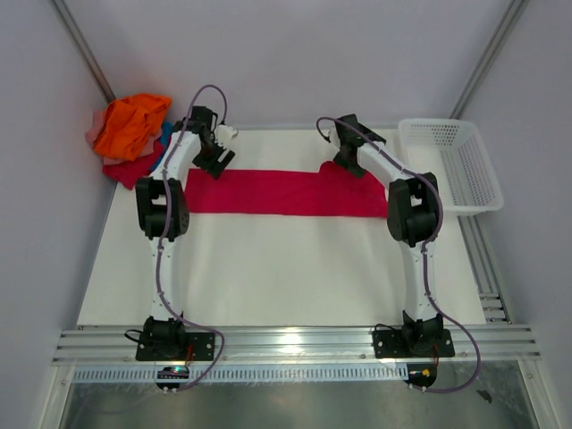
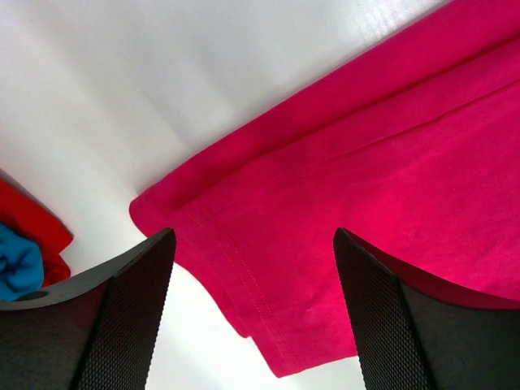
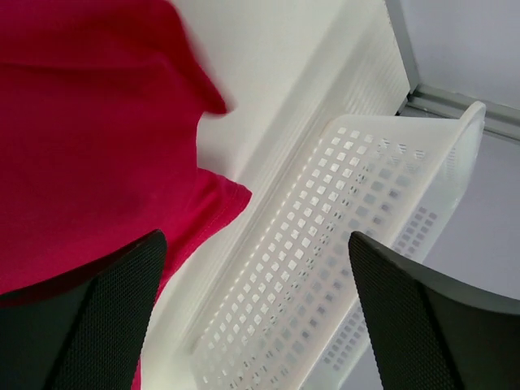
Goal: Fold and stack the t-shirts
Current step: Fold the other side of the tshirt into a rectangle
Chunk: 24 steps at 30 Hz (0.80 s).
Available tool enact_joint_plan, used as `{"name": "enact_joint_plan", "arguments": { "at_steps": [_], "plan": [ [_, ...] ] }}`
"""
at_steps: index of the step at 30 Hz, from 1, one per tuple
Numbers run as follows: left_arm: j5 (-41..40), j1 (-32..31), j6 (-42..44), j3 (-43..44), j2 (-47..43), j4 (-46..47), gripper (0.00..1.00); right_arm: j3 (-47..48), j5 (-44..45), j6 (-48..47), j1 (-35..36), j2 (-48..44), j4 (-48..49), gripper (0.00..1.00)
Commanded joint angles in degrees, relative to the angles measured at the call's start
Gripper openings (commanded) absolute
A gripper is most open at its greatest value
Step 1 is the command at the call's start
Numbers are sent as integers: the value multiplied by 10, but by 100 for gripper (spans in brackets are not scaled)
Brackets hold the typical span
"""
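Bench point(image 1: 286, 277) carries one crimson t-shirt point(image 1: 286, 192), folded into a long flat band. It lies crosswise on the far half of the surface, between the two arms.

Left claw point(image 2: 253, 236) hovers over the band's left end. Its fingers point(image 2: 122, 317) stand wide apart with nothing gripped. Beneath them the left wrist view shows the band's corner, with a stitched hem and layered edges lying flat on the white surface.

Right claw point(image 3: 257, 238) hovers over the band's right end, its fingers likewise spread and holding nothing. The cloth edge below shows a notch between two lobes.

White mesh basket point(image 1: 451, 165) sits at the bench's far right. The band's right end lies near it, and the right wrist view shows a strip of bare surface between them.

A loose heap point(image 1: 125, 147) of unfolded garments occupies the far left corner. An orange t-shirt point(image 1: 132, 121) is on top and a red t-shirt point(image 1: 134, 172) is underneath. A blue t-shirt point(image 1: 166, 134) shows at the right side of the heap, and a pale pink t-shirt point(image 1: 93, 130) at its left edge. The heap lies apart from the crimson band, with white surface visible between them in the left wrist view.
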Motion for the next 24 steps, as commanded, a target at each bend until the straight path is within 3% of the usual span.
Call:
{"name": "enact_joint_plan", "arguments": {
  "at_steps": [1,6,14,17,19,22,24],
  "plan": [
    [5,-11,-13,-7,-4,11,82,15,48,10,-4,10,39,99],
    [14,-15,-26,-11,-15,11,83,25,85,13,-3,5,87,99],
    [-10,-16,-33,3,-46,38,86,227,80,8,-3,-16,41,99],
    [-6,-16,-62,14,-58,38,87,261,-5,85,-2,-60,-52,99],
    [6,-16,-93,14,-68,41,90,228,-130,143,-3,-105,-136,99],
    [32,-15,-142,17,-82,36,97,138,-285,173,-3,-143,-212,99],
    [52,-14,-163,19,-90,23,99,59,-328,176,-2,-169,-229,99]
  ]
}}
